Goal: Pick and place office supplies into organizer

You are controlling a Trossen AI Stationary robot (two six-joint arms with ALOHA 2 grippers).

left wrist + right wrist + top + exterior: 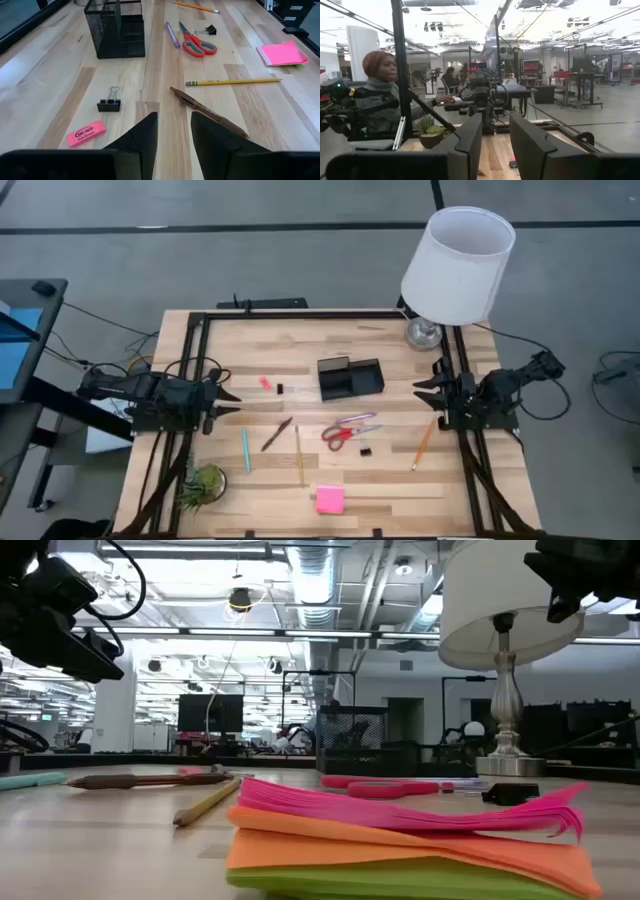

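Wooden desk [400, 480] carried everything loose, evidently staged for sorting: left gripper [228, 402] parted, idle at the edge; pink eraser [265, 383], pens, mesh organizer [350, 377] centre-back, red scissors [345, 433], orange pencil [423, 444]; right gripper [424, 394] parted, empty.

Bare wood lies open ahead of my left pincer [228, 396], at the frame's left; only the eraser [266, 383] and binder clip [280, 389] sit before the organizer [351, 377]. At upper right the lamp [457, 265] overhangs the table corner behind my right pincer [424, 397].
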